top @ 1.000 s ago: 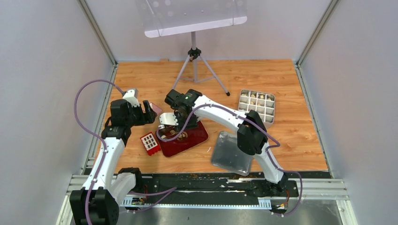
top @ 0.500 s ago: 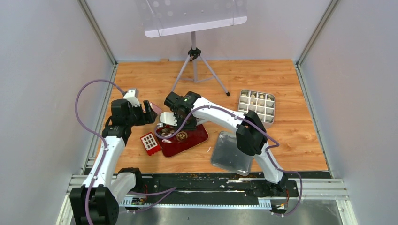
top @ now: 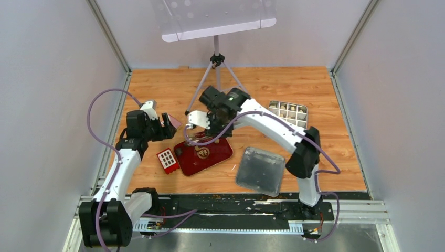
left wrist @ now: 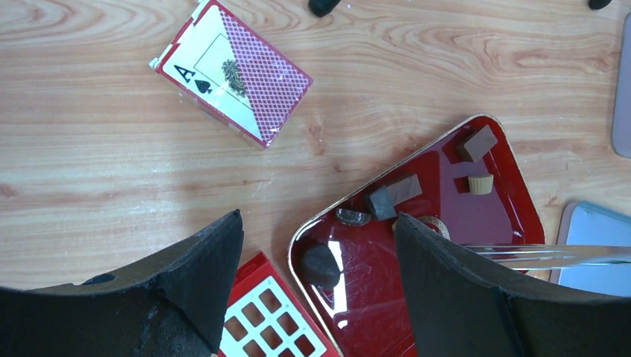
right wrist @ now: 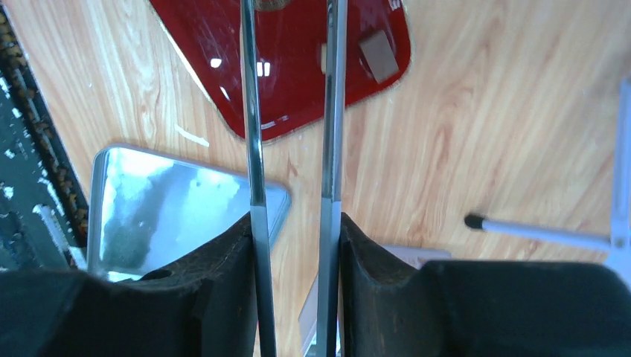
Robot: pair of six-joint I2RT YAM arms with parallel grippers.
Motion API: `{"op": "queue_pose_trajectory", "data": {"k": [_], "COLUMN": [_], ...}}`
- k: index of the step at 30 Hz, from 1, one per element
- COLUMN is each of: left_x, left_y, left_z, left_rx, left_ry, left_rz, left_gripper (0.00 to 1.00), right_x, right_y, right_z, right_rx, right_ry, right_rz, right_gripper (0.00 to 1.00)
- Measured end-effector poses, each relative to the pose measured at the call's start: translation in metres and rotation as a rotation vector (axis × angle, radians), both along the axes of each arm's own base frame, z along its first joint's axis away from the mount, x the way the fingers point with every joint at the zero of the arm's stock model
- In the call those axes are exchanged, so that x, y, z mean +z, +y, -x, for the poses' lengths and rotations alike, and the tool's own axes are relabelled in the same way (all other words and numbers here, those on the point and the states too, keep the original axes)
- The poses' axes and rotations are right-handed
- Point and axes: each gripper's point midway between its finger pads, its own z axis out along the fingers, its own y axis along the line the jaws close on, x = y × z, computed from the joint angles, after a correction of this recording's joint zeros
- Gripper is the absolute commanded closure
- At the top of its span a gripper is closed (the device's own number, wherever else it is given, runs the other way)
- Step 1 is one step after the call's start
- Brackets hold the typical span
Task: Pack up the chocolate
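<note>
Several chocolates lie on the red tray (left wrist: 491,223): a brown block (left wrist: 477,143), a cream piece (left wrist: 480,184), two dark blocks (left wrist: 391,195) and a dark round one (left wrist: 321,264). My left gripper (left wrist: 316,223) is open and empty behind the tray's left corner (top: 169,125). My right gripper (right wrist: 294,223) is shut on metal tongs (right wrist: 251,149), held above the tray's far edge (top: 202,123). The tong tips are out of the right wrist view; the two arms stand apart. A brown block (right wrist: 378,56) shows below them. The compartment tin (top: 287,116) holds a few pieces in its far cells.
A small red box with a white grid (top: 167,159) lies left of the tray. A card deck (left wrist: 234,71) lies behind it. The tin's lid (top: 260,170) lies at front centre. A tripod (top: 218,68) stands at the back, one leg close to my right arm.
My right arm has lifted and swung back and to the right, carrying the tongs up off the tray. The left arm has hardly moved.
</note>
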Motion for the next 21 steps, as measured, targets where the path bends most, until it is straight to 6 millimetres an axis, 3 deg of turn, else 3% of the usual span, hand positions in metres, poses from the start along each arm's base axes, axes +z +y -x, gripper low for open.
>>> {"op": "queue_pose_trajectory", "data": {"k": [3,5,11,21], "left_x": [-0.005,-0.008,-0.01,0.004], "left_y": [0.0,-0.001,-0.002,-0.007], "left_z": [0.0,-0.001,-0.01,-0.033], "left_rx": [-0.001,-0.003,-0.016,-0.033], "left_ry": [0.018,0.031,0.057,0.045], "left_rz": [0.001,0.003,0.01,0.03], "left_gripper": [0.19,0.19,0.24,0.26], "right_x": [0.03,0.036,0.032,0.025], "right_y": [-0.027,-0.055,-0.165,-0.34], "right_z": [-0.001,0.0,0.005,-0.027], "right_rx": [-0.047,-0.092,-0.315,-0.892], "right_ry": [-0.01,-0.008,0.041,0.004], "right_rz": [-0.064,-0.065,0.013,0.025], "right_gripper": [0.79,0.79,0.79,0.79]}}
